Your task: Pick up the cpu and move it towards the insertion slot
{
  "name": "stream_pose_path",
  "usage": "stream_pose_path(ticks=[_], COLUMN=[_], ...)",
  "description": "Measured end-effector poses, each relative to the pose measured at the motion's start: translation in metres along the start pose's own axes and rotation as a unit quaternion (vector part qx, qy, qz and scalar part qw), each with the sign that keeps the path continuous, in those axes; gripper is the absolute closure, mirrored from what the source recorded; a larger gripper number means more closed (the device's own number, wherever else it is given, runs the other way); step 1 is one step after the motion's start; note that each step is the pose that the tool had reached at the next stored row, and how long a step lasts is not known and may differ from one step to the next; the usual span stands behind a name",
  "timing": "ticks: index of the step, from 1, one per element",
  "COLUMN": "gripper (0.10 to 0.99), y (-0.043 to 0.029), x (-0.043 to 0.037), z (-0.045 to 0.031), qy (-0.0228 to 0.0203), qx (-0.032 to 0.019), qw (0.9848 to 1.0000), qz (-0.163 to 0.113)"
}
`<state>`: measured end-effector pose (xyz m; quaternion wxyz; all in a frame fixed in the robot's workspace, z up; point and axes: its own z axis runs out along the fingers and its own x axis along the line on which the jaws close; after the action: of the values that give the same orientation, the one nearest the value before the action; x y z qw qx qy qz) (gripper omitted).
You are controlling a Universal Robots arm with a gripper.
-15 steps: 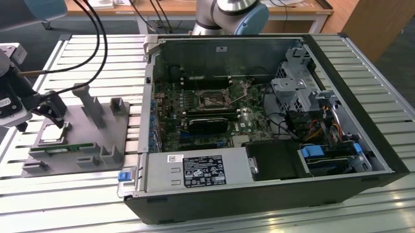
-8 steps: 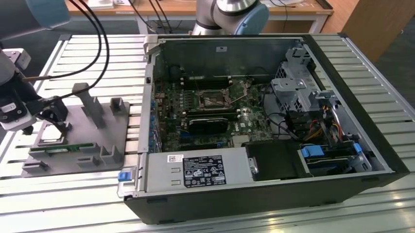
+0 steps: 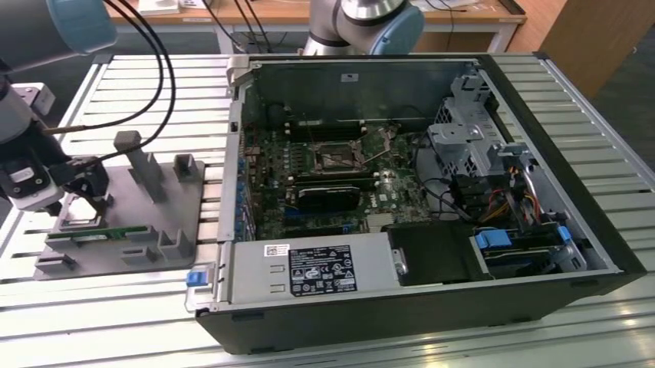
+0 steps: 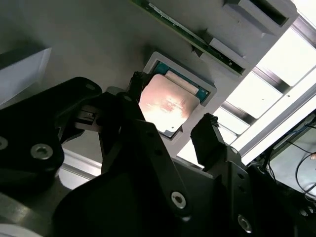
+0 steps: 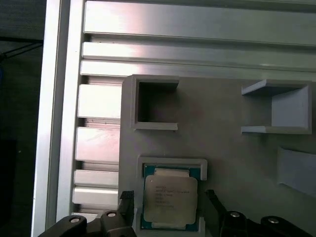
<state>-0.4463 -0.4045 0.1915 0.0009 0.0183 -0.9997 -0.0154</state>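
At the exterior view's left, the tool (image 3: 84, 184) is hanging over the fixture plate (image 3: 128, 207), its fingers (image 5: 126, 200) spread wide either side of the cpu (image 5: 169, 202), which is lying flat in its nest (image 5: 173, 163), ungripped. A good grasp, I judge, is calling for centring and squaring to the chip's edges before closing. The first wrist view is giving that alignment; the exterior view is placing the insertion slot (image 3: 336, 157) well to its right, inside the computer case (image 3: 409, 314).

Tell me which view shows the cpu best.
The first wrist view: the cpu lies face-on in its holder. The second wrist view shows it slanted and glared; in the exterior view it's too small to tell.
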Motion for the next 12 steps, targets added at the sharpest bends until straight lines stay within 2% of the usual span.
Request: stream_pose_path(ticks=[12], gripper=[0.427], y=[0.0021], x=[-0.0005], z=[0.0063], qy=[0.0001], qx=[0.0001], qw=[1.0], qz=[0.0])
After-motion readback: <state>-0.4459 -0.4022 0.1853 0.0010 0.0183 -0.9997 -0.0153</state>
